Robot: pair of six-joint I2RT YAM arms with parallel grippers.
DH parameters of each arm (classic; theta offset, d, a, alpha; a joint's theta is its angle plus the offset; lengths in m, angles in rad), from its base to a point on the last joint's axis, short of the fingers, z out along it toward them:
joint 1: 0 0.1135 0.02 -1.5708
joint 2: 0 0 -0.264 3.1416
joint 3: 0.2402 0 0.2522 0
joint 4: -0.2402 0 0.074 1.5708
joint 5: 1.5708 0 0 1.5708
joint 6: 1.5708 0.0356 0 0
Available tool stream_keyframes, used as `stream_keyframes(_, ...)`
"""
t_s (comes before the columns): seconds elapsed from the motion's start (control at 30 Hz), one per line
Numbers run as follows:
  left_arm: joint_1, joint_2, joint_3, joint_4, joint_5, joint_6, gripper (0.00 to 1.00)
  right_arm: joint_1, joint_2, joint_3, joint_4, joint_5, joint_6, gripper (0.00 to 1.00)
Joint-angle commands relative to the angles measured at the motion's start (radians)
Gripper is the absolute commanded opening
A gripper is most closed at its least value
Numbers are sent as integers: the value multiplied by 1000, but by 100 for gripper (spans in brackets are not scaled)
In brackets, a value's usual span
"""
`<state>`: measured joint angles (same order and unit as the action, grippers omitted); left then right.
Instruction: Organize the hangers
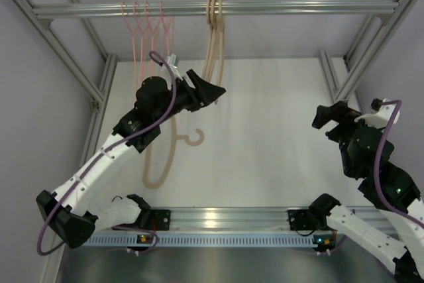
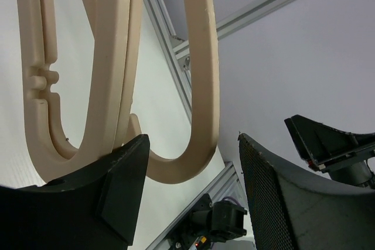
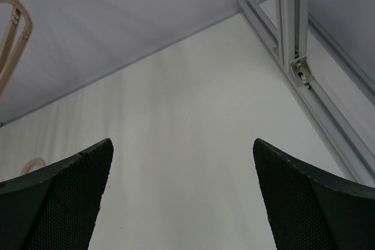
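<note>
Overhead: left gripper (image 1: pixel 211 91) is hovering at the beige hangers (image 1: pixel 214 38) hanging on the rail (image 1: pixel 298 7). Pink hangers (image 1: pixel 147 28) are hanging alongside, and a spare beige hanger (image 1: pixel 169 154) is lying on the table (image 1: pixel 265 137). Left wrist: fingers (image 2: pixel 126 174) are standing apart around a hanger loop, not clamping it. Right wrist: right gripper (image 3: pixel 181 144) is gaping wide, holding nothing.

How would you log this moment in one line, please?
left end effector: open, at hung beige hangers | right end effector: open, empty | pink hangers: on rail | one beige hanger: on table

The right pincer (image 3: pixel 182 144) gapes wide above the white table (image 3: pixel 187 86), beige hangers (image 3: pixel 27 27) at the upper-left corner.
</note>
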<state>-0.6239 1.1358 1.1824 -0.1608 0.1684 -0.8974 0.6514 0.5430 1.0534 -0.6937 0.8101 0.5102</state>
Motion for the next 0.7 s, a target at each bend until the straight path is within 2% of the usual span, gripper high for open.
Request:
stream_keyframes(0.0,-5,-34,43,-6,22,40,67,-15,5,-10,20,-9,13,100)
stream_keyframes(0.27,-5,-108,59,-91,22,127,67,-15,-8,-35,33,-19,5,100)
stream_keyframes(0.47,-10,-152,60,-167,77,193,67,-15,-14,-58,48,-26,-1,99)
stream_keyframes(0.53,-13,-166,68,-276,40,219,66,-15,-17,-67,54,-32,-1,99)
stream_keyframes(0.57,-14,-186,72,-325,-37,236,66,-15,-20,-70,56,-35,-2,99)
stream_keyframes(0.67,-17,-234,72,-486,-157,252,63,-15,-29,-89,60,-35,-9,99)
